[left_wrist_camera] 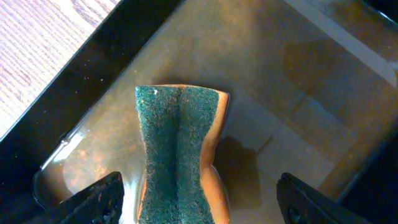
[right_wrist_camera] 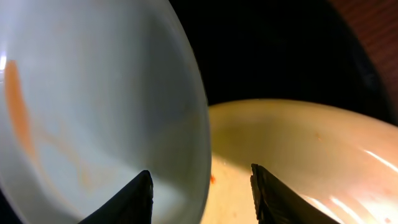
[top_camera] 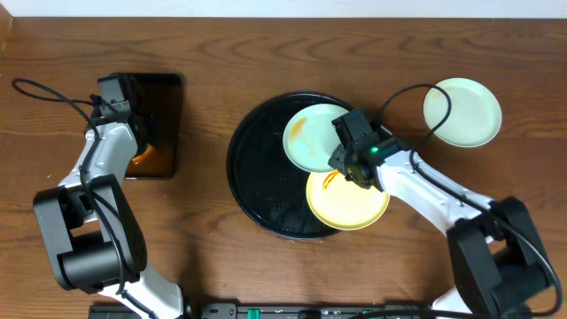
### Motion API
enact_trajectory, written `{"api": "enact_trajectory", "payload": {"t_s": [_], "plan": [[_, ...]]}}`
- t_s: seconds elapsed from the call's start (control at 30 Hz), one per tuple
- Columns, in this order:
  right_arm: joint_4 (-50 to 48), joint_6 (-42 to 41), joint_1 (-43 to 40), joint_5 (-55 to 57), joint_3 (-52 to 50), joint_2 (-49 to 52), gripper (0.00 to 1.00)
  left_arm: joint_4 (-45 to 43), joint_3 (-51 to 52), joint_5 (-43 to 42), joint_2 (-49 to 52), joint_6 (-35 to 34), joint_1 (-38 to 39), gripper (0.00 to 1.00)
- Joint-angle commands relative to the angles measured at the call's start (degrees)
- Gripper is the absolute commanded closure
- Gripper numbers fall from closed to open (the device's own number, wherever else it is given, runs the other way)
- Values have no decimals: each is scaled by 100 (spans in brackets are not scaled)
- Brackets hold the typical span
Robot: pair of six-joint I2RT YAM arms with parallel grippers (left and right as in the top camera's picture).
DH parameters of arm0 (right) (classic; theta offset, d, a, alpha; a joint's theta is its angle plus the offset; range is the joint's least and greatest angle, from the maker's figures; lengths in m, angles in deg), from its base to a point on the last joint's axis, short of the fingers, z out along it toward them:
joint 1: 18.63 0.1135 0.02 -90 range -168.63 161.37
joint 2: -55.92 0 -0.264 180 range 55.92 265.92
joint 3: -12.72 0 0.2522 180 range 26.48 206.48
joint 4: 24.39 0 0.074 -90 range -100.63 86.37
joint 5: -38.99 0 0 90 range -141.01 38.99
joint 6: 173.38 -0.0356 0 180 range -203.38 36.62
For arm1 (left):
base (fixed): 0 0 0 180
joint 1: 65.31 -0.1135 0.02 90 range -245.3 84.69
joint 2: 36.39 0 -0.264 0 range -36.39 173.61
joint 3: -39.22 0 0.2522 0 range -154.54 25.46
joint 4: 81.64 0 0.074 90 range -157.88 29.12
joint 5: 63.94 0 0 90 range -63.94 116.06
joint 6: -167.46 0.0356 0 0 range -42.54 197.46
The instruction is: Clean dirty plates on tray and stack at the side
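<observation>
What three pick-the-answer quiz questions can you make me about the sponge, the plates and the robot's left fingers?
1. Where is the sponge?
A. In the right fingers
B. In the rectangular tray
C. On the wooden table

2. How many plates are there?
A. One
B. Five
C. Three

3. How are the left fingers?
A. Wide apart
B. Shut on a plate
C. Shut tight on nothing

Answers:
1 B: the sponge lies in the rectangular tray, in brownish liquid.
2 C: a green plate and a yellow plate are at the round tray, and a second green plate lies off to the side.
3 A: the left fingers stand one on each side of the sponge.
</observation>
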Motion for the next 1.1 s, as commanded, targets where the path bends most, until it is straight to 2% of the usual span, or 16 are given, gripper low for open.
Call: {"api": "enact_trajectory", "payload": {"t_s": [0.0, 0.03, 0.1, 0.23, 0.37, 0.63, 0.8, 1.07], "plan": [[-85, 105, 48, 116, -46, 107, 55, -7, -22, 7, -11, -9, -20, 21], [-101, 105, 48, 116, -46, 103, 58, -7, -22, 7, -11, -9, -20, 21], [-127, 107, 48, 87, -44, 96, 73, -7, -22, 7, -9, -9, -20, 20], [-149, 190, 48, 81, -39, 96, 77, -7, -22, 7, -9, -9, -20, 21], [-144, 267, 48, 79, 13, 94, 99, -7, -22, 7, -11, -9, -20, 20], [83, 1156, 48, 79, 479, 94, 99, -7, -22, 7, -11, -9, -20, 21], [275, 2098, 48, 81, 999, 94, 99, -7, -22, 7, -11, -9, -20, 21], [417, 4181, 50, 420, 1853, 94, 99, -7, -22, 7, -11, -9, -20, 21]]}}
